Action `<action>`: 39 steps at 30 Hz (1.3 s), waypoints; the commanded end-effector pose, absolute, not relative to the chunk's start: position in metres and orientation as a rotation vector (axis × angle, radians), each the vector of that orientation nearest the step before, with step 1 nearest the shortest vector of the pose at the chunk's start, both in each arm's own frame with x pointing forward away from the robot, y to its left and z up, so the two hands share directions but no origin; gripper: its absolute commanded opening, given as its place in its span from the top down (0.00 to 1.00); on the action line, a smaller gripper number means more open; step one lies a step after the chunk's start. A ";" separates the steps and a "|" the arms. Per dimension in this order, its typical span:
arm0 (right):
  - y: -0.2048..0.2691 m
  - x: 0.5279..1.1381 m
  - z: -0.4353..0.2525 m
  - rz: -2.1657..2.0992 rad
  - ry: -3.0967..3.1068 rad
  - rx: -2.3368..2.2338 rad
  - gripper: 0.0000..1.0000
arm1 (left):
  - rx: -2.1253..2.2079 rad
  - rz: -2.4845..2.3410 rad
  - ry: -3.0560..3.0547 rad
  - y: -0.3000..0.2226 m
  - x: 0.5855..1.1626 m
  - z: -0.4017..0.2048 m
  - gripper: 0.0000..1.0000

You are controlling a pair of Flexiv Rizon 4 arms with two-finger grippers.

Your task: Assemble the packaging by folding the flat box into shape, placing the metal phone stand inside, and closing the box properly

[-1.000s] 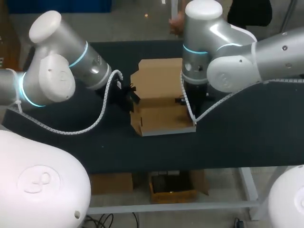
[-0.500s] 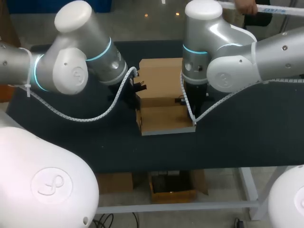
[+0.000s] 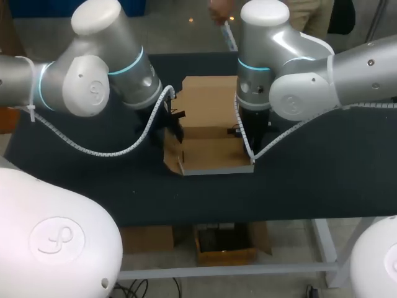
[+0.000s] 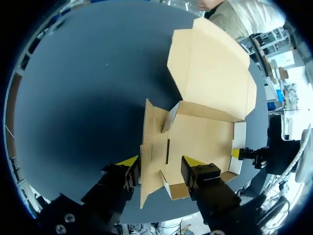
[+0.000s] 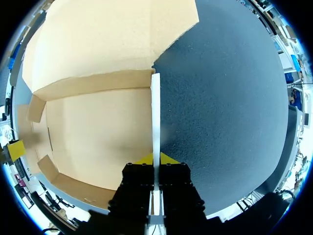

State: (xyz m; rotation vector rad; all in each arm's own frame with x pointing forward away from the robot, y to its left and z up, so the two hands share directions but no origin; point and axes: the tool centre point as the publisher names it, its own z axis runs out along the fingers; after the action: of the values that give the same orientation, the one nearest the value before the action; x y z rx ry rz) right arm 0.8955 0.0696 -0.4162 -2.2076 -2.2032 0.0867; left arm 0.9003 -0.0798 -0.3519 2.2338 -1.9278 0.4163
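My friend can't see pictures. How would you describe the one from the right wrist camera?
The right gripper pinches the thin upright side wall of an open cardboard box, with one yellow-tipped finger on each side. The box's flat bottom spreads out on one side of the wall, and the dark table lies on the other.

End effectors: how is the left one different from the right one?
The left end effector is open wide around the left flap; the right end effector pinches the right wall. The left flap leans outward; the right wall stands upright. Both are at the same box.
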 end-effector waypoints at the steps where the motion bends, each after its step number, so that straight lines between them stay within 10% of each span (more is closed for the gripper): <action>1: 0.071 0.896 -0.416 0.094 -2.202 -2.208 1.00 | 2.071 0.579 -1.836 -0.050 0.900 -0.352 0.39; 11: 0.071 0.896 -0.416 0.094 -2.202 -2.208 1.00 | 1.938 0.700 -1.762 -0.009 0.903 -0.360 0.57; 39: 0.071 0.896 -0.416 0.094 -2.202 -2.208 1.00 | 1.603 0.901 -1.671 -0.046 0.895 -0.391 0.66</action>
State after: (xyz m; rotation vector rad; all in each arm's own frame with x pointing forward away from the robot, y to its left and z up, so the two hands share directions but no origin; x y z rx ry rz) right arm 0.8956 0.0697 -0.4163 -2.2077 -2.2032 0.0870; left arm 0.8951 -0.0420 -0.3853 1.6319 -1.6944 0.8685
